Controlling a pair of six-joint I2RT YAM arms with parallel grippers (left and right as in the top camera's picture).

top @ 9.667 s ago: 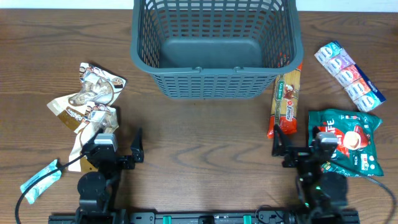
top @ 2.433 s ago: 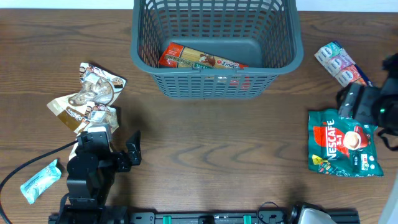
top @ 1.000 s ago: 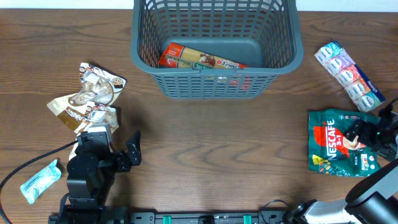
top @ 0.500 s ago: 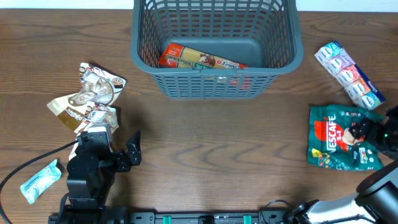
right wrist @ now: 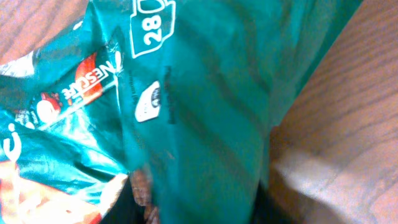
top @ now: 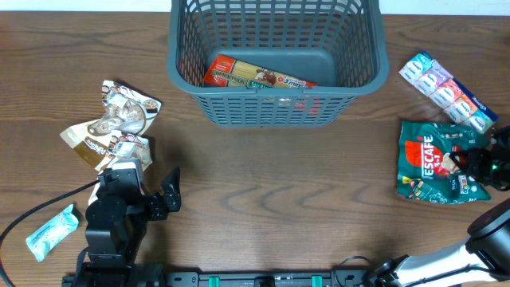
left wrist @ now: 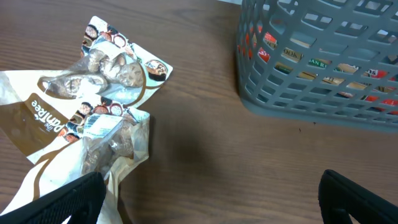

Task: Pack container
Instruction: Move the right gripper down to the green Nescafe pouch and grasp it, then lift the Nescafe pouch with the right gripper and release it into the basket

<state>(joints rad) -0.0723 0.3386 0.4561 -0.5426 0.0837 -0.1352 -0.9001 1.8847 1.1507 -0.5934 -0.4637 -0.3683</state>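
Overhead view.
- Container [top: 275,89]: dark grey lattice basket, upright at the far middle of the wooden table [top: 263,175].
- Red-and-yellow snack packet [top: 259,77]: 1, lying flat on the container's bottom against its near wall.
- Brown-and-white packets [top: 111,123]: a crumpled cluster, well left of the container and nearer the robot.
- Pale blue sachet [top: 52,231]: 1, far to the left of the container, near the table's front edge.
- Strip of sachets [top: 446,88]: multicoloured, lying slantwise just right of the container.
- Green Nescafé bag [top: 430,163]: right of the container and nearer the robot, crumpled, just below the strip.
- Left gripper [top: 151,187]: low over the table, left of the container and nearer the robot, close to the brown-and-white packets, holding nothing.
- Right gripper [top: 478,163]: at the bag's right edge, clamped on it.

Left wrist view.
- The 2 dark fingertips [left wrist: 68,202] sit at the bottom corners, spread wide apart with bare wood between them.
- The brown-and-white packets lie to the left of the container; the container's corner is at upper right, with red and yellow wrapper showing through its slots.

Right wrist view.
- The green Nescafé bag fills nearly the whole picture, pressed close, its "28" mark and lettering tilted.
- A strip of wood shows on the right side. The fingers themselves are hidden in shadow at the bottom.
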